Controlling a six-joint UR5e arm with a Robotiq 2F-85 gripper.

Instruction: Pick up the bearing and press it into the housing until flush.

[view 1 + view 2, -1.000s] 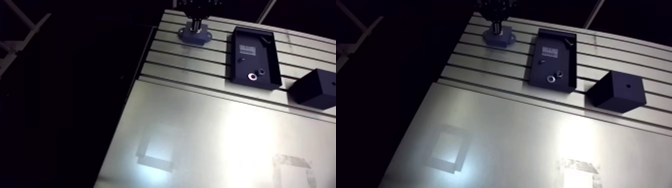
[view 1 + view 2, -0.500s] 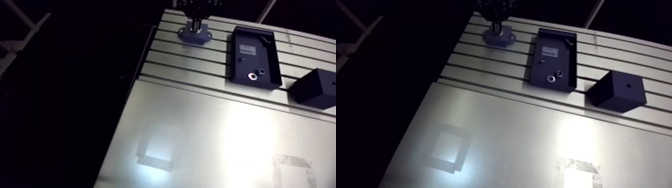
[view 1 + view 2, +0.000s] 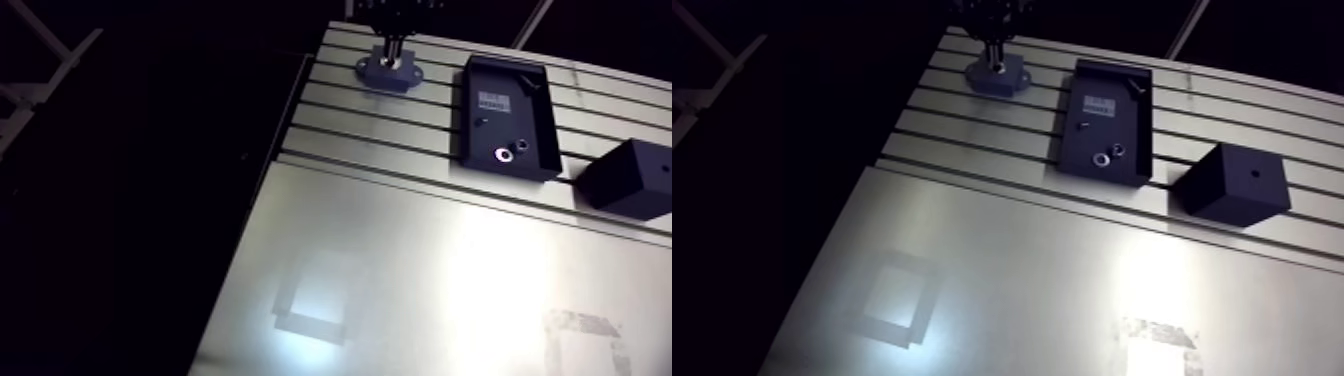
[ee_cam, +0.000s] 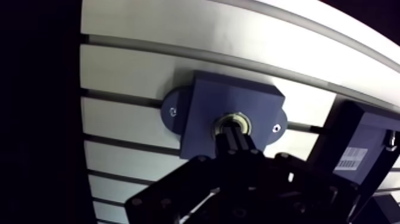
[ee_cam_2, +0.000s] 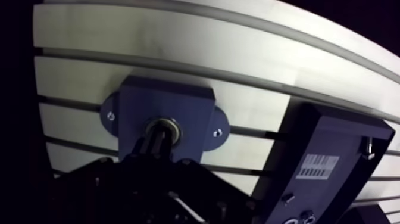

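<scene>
Wrist view shows the bearing [image 4: 233,124] sitting in the bore of the housing [image 4: 205,107], with my gripper [image 4: 234,139] closed on nothing, its tips against the bearing's near edge. I judge that pressing off-centre could cock it and jam it short of flush.

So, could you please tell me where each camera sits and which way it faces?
Arm view: on the upper link, looking down across the table at the housing, tray and black box; the gripper enters from the top.
Wrist view: on the wrist, looking down past the gripper at the bearing in the housing.
Both show housing, tray and gripper.
</scene>
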